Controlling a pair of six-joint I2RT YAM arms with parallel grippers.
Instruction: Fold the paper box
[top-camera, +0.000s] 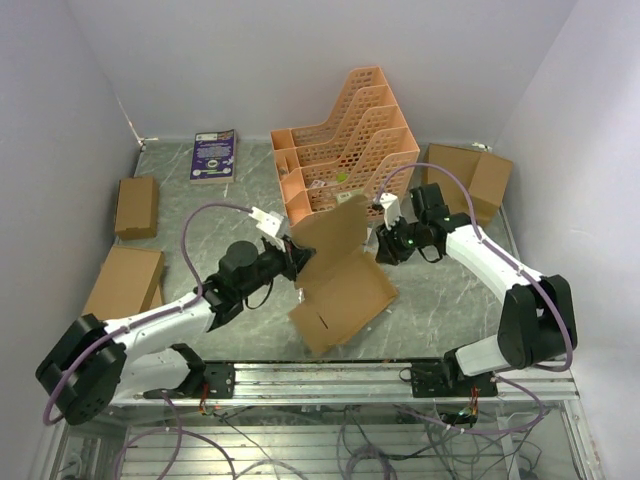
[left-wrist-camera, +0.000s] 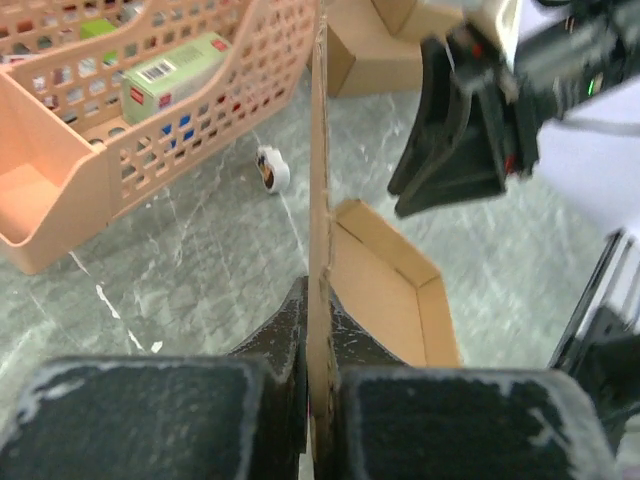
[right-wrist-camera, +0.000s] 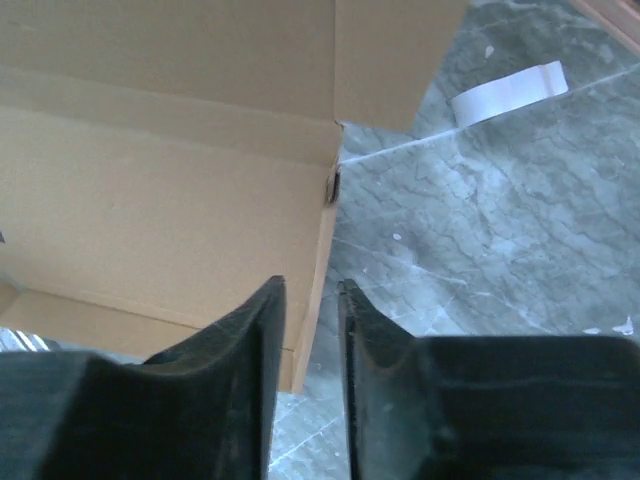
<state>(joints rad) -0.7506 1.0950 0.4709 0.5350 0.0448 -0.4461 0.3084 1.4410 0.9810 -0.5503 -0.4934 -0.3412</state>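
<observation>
The paper box (top-camera: 345, 285) is a brown die-cut sheet, partly folded, with one panel standing up in the middle of the table. My left gripper (top-camera: 293, 262) is shut on the left edge of that upright panel. In the left wrist view the cardboard (left-wrist-camera: 318, 180) runs edge-on between my left gripper's (left-wrist-camera: 318, 290) closed fingers. A low folded side wall (left-wrist-camera: 400, 290) lies to its right. My right gripper (top-camera: 385, 245) is at the panel's right side. In the right wrist view my right gripper (right-wrist-camera: 310, 285) stands narrowly open, clear of the cardboard's edge (right-wrist-camera: 322, 250).
An orange lattice file rack (top-camera: 345, 140) stands just behind the box. Ready-made brown boxes lie at the left (top-camera: 136, 205), (top-camera: 125, 280) and at the back right (top-camera: 470, 175). A purple booklet (top-camera: 214, 155) lies at the back. A white strip (right-wrist-camera: 510, 90) lies on the grey marble table.
</observation>
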